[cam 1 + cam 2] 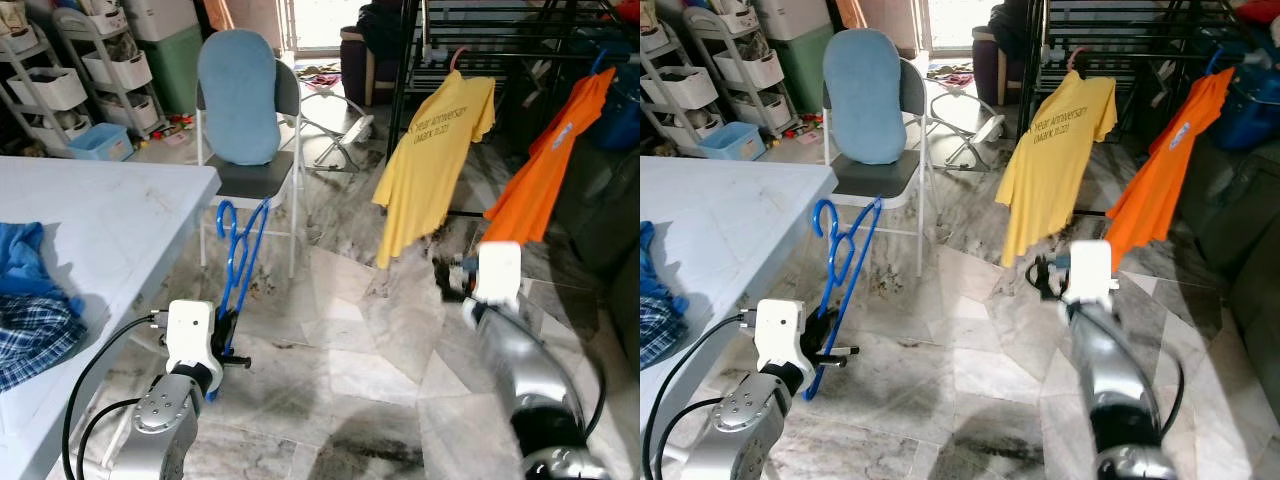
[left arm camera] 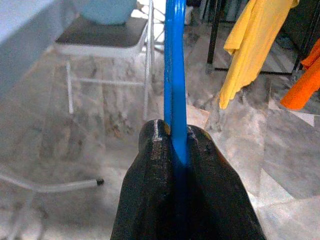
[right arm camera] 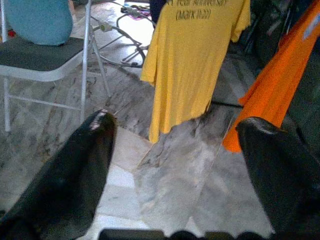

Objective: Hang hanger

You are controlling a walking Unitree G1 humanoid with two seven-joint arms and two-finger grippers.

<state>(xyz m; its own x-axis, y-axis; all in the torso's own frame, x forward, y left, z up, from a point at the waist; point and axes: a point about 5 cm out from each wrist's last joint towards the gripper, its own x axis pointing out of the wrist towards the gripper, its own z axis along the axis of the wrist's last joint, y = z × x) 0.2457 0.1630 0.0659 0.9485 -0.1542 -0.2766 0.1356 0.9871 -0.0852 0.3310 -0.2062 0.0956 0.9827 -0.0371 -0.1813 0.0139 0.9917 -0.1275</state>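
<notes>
A blue plastic hanger (image 1: 238, 262) stands upright in front of me, its hook at the top near the chair seat. My left gripper (image 1: 226, 340) is shut on the hanger's lower part; the left wrist view shows the blue bar (image 2: 175, 90) pinched between the two black fingers (image 2: 147, 195). My right gripper (image 1: 450, 275) is held out low over the floor, open and holding nothing, its fingers (image 3: 75, 175) spread wide. Ahead stands a black drying rack (image 1: 480, 45) with a yellow T-shirt (image 1: 430, 160) and an orange shirt (image 1: 550, 165) hanging from it.
A white table (image 1: 90, 250) with blue and plaid clothes (image 1: 30, 300) is on my left. A folding chair (image 1: 250, 150) with a blue cushion stands beyond the hanger. Storage shelves (image 1: 90, 70) line the back left. Marble floor lies open between me and the rack.
</notes>
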